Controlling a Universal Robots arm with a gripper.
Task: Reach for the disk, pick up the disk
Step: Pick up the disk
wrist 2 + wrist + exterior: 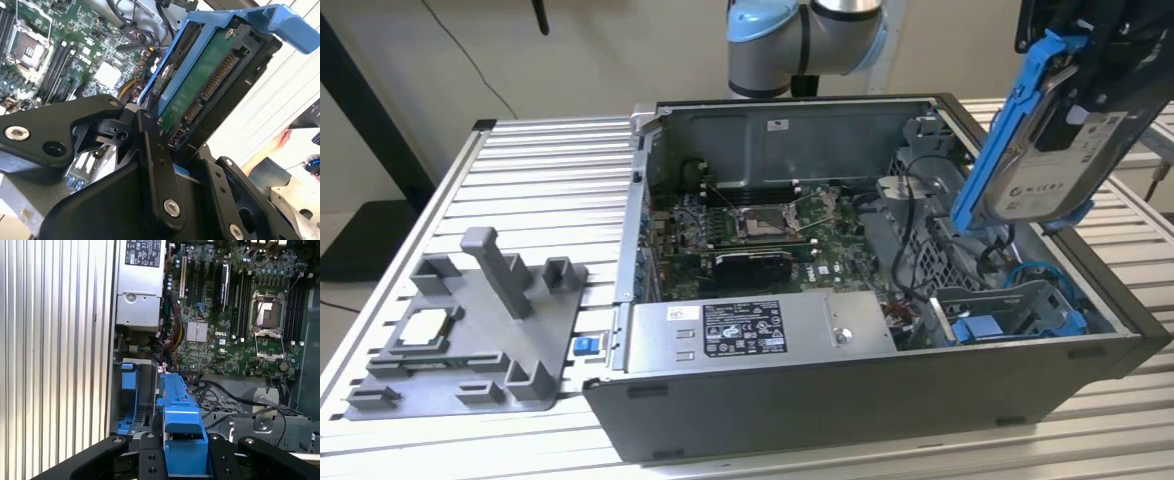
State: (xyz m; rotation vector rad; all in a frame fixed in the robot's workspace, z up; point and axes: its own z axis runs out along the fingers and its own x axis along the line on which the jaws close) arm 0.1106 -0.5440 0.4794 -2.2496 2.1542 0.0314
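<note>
Exterior view: disk [1058,150] held aloft, long axis near upright, over the open computer case [854,400] at its right end.
Your gripper [165,150] has its jaws clenched on the disk's lower edge in the second wrist view; you see the blue bracket [180,425] between them, clear of the drive bay [1014,310] below.

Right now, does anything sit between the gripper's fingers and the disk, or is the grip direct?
The blue bracket lies between them. In the second wrist view the gripper clamps onto the bracket around the disk; the exterior view shows the disk raised above the open computer case.
</note>
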